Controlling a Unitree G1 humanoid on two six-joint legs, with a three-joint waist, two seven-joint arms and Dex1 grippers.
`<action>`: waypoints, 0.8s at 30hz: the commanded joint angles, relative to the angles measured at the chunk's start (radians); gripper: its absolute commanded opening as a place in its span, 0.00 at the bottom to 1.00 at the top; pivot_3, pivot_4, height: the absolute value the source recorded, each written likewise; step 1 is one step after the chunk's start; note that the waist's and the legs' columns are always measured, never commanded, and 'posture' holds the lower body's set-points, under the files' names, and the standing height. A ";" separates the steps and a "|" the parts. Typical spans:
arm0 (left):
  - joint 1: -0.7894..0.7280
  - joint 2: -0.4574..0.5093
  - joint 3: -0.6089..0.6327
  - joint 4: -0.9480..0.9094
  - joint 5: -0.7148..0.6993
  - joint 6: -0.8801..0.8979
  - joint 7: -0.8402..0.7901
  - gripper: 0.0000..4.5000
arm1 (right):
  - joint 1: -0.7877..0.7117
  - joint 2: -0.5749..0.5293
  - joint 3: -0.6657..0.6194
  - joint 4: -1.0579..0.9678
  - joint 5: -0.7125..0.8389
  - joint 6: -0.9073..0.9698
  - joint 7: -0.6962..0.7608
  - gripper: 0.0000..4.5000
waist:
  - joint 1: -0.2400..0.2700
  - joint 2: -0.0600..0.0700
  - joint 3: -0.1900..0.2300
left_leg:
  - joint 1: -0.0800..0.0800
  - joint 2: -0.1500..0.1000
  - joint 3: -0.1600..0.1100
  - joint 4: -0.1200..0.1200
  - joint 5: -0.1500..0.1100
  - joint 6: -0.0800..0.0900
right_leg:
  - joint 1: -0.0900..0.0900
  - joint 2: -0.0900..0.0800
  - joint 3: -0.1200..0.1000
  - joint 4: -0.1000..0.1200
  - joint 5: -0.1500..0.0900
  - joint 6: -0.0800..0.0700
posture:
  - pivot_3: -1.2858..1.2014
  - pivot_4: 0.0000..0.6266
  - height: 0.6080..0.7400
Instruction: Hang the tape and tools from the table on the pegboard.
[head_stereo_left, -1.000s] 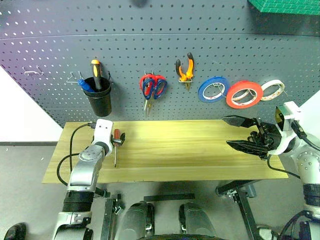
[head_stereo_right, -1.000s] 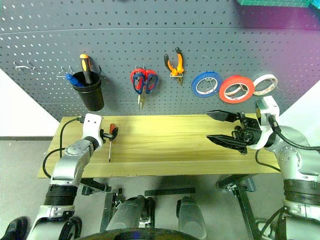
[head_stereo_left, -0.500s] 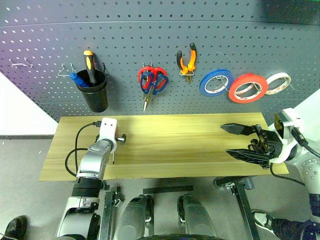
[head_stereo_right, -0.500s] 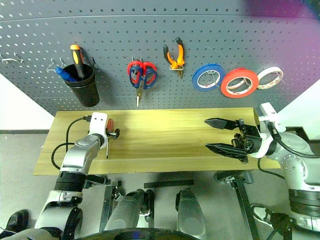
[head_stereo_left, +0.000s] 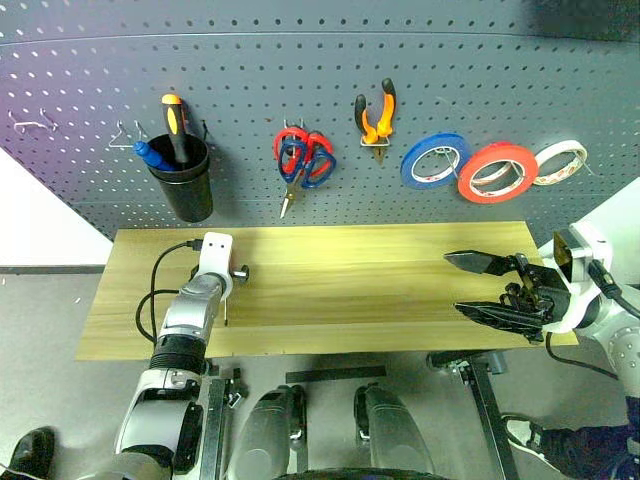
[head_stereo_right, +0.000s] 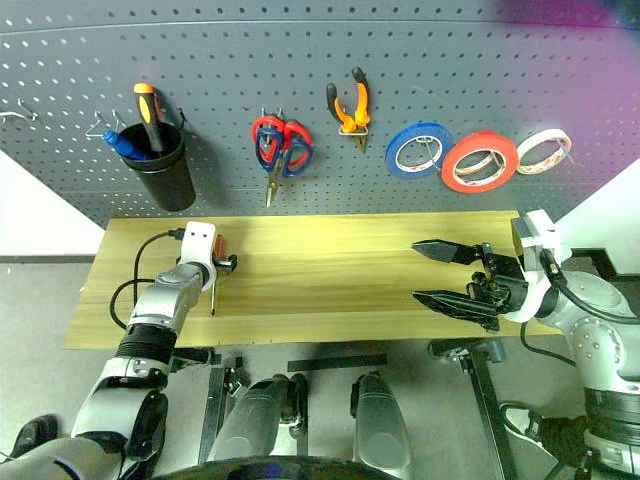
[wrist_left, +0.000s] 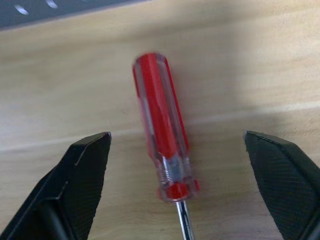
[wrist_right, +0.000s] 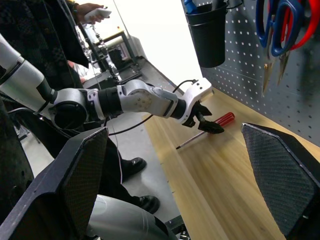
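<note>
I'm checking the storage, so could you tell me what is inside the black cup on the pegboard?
The black cup holds a yellow-and-black-handled screwdriver and something blue; their lower ends are hidden inside.

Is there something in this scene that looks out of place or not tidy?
Only the red-handled screwdriver stands out: it lies flat on the table, while the other tools and tape rolls hang on the pegboard. The left claw is open around its handle, not touching it.

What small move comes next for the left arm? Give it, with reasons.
Probably close the left gripper on the red-handled screwdriver. The screwdriver lies flat on the table, its handle centred between the open fingers, not yet touched. It is the one tool not hung on the pegboard.
</note>
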 joint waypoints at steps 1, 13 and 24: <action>-0.014 -0.006 0.040 0.027 -0.007 -0.008 0.046 0.73 | 0.006 -0.025 -0.039 -0.033 0.026 0.004 -0.002 1.00 | 0.000 -0.001 0.003 | 0.000 0.000 0.000 0.000 0.000 0.000 | 0.000 0.000 0.000 0.000 0.000 0.000 | 0.45 0.43 1.00; 0.019 -0.028 0.023 -0.048 -0.017 0.065 0.030 0.18 | -0.010 -0.032 -0.039 -0.013 0.027 -0.003 -0.001 1.00 | 0.001 -0.001 0.003 | 0.000 0.000 0.000 -0.001 -0.001 -0.002 | 0.000 0.000 0.000 -0.001 0.000 0.000 | 0.45 0.40 1.00; 0.236 0.000 -0.022 -0.518 -0.030 0.266 -0.049 0.18 | -0.071 -0.016 -0.016 0.073 0.028 -0.019 0.059 1.00 | 0.005 -0.001 0.003 | 0.000 0.000 0.001 -0.002 -0.001 -0.002 | 0.000 0.000 0.000 -0.002 0.000 0.000 | 0.47 0.34 1.00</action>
